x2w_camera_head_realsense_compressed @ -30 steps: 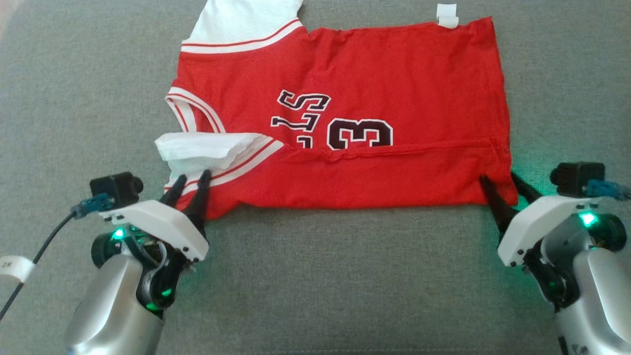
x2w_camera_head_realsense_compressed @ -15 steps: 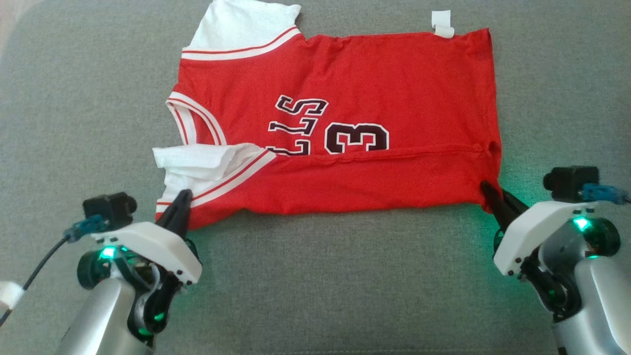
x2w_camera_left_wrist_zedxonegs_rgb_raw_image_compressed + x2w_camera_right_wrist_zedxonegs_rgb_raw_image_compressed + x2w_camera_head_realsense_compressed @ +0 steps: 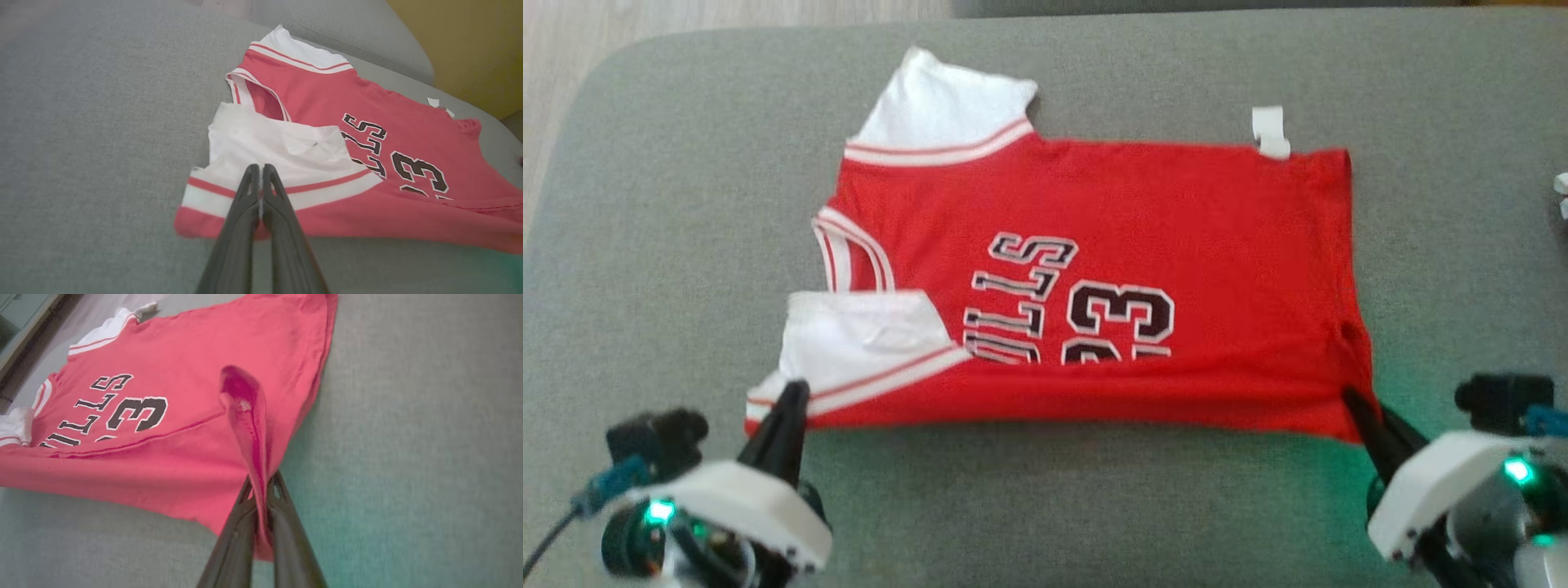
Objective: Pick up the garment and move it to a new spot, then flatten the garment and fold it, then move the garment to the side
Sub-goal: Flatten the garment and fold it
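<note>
Red jersey point(image 3: 1143, 220), one, on grey cushion point(image 3: 1054, 506), left tool point(image 3: 795, 392) pinching sleeve point(image 3: 866, 347), right tool point(image 3: 1360, 404) pinching hem point(image 3: 1354, 318)

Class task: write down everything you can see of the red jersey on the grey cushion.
The red jersey is soft-looking cloth with white sleeves trimmed in red stripes, black white-edged letters and numerals, and a white tag at its far edge. It lies sideways on the grey cushion, near edge folded over the print. The left gripper is shut on its striped sleeve corner, the right gripper on its hem corner, pinching up a ridge.
</note>
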Controlling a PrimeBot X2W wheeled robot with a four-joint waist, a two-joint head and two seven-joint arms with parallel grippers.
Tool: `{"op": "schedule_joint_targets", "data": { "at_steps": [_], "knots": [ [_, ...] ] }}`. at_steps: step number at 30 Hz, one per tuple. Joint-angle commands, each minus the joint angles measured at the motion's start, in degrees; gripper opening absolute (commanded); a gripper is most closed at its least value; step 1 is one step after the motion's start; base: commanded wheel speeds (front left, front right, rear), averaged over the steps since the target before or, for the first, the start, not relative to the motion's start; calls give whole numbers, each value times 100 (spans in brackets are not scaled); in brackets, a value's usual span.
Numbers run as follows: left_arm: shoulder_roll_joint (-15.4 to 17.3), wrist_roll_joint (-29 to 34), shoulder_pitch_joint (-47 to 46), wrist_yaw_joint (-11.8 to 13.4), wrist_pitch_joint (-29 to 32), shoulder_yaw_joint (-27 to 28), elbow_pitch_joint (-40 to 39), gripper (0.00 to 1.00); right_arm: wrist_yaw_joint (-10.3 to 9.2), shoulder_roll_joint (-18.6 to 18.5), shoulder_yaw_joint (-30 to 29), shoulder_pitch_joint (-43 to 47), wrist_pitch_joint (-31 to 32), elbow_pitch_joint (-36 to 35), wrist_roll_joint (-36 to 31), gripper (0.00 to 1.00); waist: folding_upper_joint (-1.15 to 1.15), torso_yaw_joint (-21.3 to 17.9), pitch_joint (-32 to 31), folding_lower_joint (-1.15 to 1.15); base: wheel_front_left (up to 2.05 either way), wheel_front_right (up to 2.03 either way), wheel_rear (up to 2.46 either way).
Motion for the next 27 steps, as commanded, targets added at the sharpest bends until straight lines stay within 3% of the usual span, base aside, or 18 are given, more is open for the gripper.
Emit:
{"op": "schedule_joint_targets", "data": {
  "at_steps": [1,6,10,14,15,16,17,18,19,22,27],
  "knots": [
    [179,51,-43,85,31,327,-322,0,-4,-35,13,19,37,-267,-45,0,0,11,-47,1,0,0,0],
    [227,80,681,411,209,326,-1099,0,-4,149,-361,630,181,-321,-43,0,0,16,-157,1,0,0,0],
    [67,11,541,217,128,98,-939,0,-4,196,-428,684,32,49,17,0,0,13,-163,1,0,0,0],
    [-127,-133,183,-85,32,-90,-127,0,-4,171,-339,529,-249,515,94,2,0,-51,-110,1,0,0,0],
    [-161,-153,111,-146,6,-121,123,0,-4,149,-294,474,-313,634,102,100,0,-81,-93,1,0,0,0],
    [-216,-198,49,-203,-21,-145,362,0,-4,131,-246,419,-383,739,122,100,0,-104,-76,1,0,0,0],
    [-260,-254,9,-267,-8,-183,579,10,-4,138,-203,368,-457,808,163,100,0,-128,-67,1,0,0,0],
    [-282,-274,-25,-316,-17,-210,746,52,-4,132,-166,324,-545,849,174,100,0,-151,-57,1,0,0,0],
    [-306,-287,-54,-348,-51,-218,866,100,-4,121,-139,285,-651,869,171,100,0,-165,-46,1,0,0,0],
    [-336,-256,-96,-365,-203,-190,996,100,-4,119,-93,207,-896,833,177,100,0,-187,-28,1,0,0,0],
    [-348,287,-258,-114,-1231,83,876,100,-4,57,-35,-6,-1555,429,-104,100,0,-180,-2,1,0,0,0]
  ]
}}
